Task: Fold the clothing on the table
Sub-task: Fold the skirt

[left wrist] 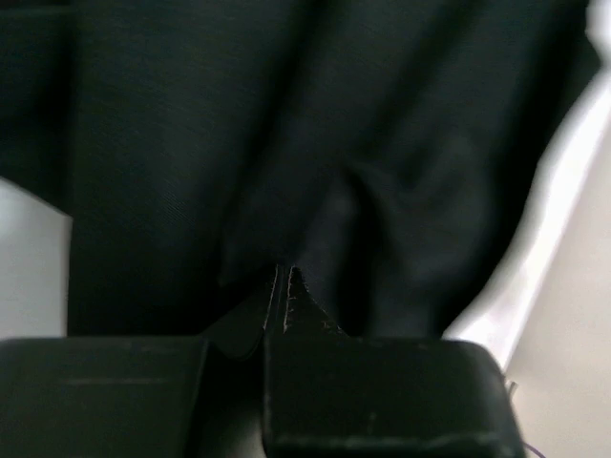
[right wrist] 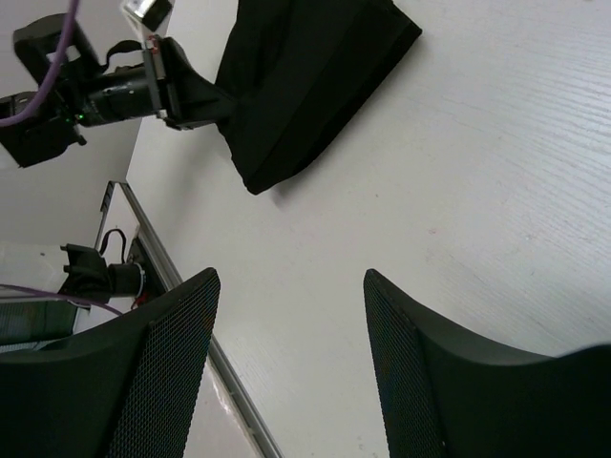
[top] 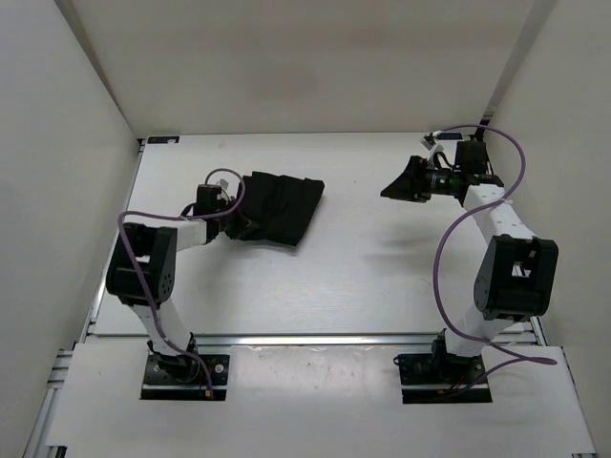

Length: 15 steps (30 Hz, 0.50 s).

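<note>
The clothing (top: 282,208), a black pleated garment, lies in a folded heap on the left half of the white table (top: 363,277). My left gripper (top: 239,221) is low at its left edge. In the left wrist view its fingertips (left wrist: 283,286) are shut, pressed together against the dark fabric (left wrist: 286,143); whether any cloth is pinched between them is unclear. My right gripper (top: 396,181) hovers over the back right of the table, well away from the garment. It stands open (right wrist: 291,279) with only bare table between its fingers. The right wrist view also shows the clothing (right wrist: 305,76) and the left gripper (right wrist: 205,103).
A silver aluminium rail (top: 315,338) runs along the table's near edge, with both arm bases just in front of it. White walls close in the left, back and right sides. Purple cables loop off both arms.
</note>
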Available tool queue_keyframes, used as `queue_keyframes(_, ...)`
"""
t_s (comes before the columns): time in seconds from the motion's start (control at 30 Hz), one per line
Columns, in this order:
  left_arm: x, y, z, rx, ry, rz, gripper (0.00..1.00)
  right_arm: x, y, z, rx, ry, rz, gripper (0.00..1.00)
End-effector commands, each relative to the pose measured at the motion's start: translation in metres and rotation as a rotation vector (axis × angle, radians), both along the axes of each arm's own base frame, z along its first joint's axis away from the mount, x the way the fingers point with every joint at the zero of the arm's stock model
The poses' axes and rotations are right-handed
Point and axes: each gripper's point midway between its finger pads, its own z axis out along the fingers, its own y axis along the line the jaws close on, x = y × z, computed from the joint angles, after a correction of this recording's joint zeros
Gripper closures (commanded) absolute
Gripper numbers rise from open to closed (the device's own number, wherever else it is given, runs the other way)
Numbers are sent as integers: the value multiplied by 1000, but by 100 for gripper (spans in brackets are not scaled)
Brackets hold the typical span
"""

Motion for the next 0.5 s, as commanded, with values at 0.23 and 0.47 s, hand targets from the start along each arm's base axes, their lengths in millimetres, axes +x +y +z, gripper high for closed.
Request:
queue_keyframes(0.23,52,25,67,106,-175,54,100,-1,0,29,-14,-98,0,33)
queue_keyframes(0.47,64,-36,178,-95,-441,-23,96,-19,-1,17,-25,-74,-2,33)
